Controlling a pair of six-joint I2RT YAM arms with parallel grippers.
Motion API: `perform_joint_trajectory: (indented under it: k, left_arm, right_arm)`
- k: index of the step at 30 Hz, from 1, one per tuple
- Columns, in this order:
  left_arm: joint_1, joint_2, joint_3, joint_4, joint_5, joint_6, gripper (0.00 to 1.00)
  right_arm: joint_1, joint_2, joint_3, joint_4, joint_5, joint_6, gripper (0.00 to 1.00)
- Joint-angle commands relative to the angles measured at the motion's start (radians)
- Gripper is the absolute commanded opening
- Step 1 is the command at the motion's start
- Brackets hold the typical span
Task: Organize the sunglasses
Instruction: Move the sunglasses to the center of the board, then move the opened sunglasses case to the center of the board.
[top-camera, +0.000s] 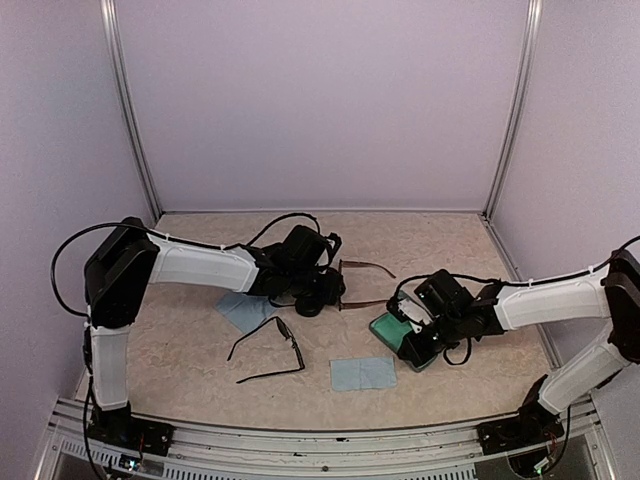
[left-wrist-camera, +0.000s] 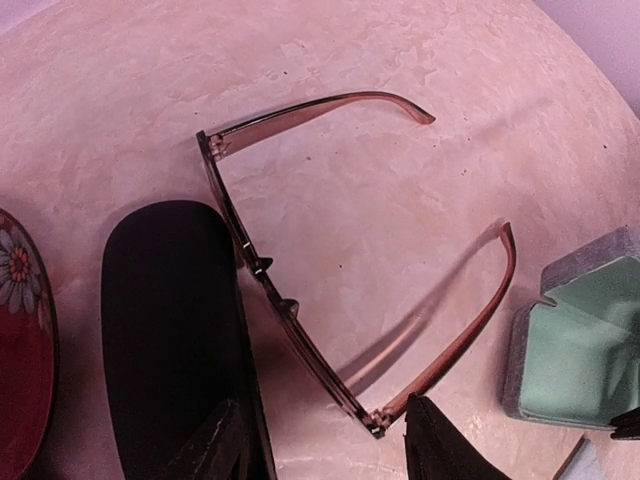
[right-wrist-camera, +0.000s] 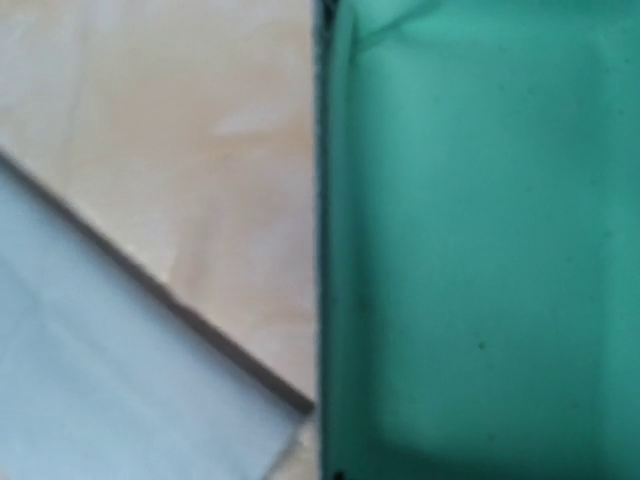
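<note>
The desk (top-camera: 440, 240) has a pale sandy top with cloudy marks like stone. Behind the desk stands a plain back wall (top-camera: 320, 100), light purple-grey. A left wall (top-camera: 50, 120) and a right wall (top-camera: 590, 120) of the same colour close in the desk's sides. At the desk's back corners a thin metal left post (top-camera: 130, 110) and right post (top-camera: 512, 110) go up. A grey metal rail (top-camera: 330, 440) runs along the desk's near edge. The light is soft and even.

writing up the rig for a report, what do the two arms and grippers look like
Left arm and right arm: white rounded shells on the long links, black joints and bases, thin black cables looping loosely alongside. Left gripper: two matte black fingers. Right gripper looks black too.
</note>
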Motion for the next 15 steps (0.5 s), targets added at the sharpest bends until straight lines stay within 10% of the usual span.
perform_joint_trajectory:
  k: [1,15]
  left_arm:
    - [-0.011,-0.111,-0.084,0.060,-0.008,0.004,0.53]
    - [-0.058,-0.237,-0.229,0.059,-0.077,-0.007,0.54]
  right_arm:
    - [0.018,0.047,0.054,-0.043,-0.062,-0.111,0.01]
    - [0.018,0.231,0.236,-0.171,0.054,-0.256,0.13]
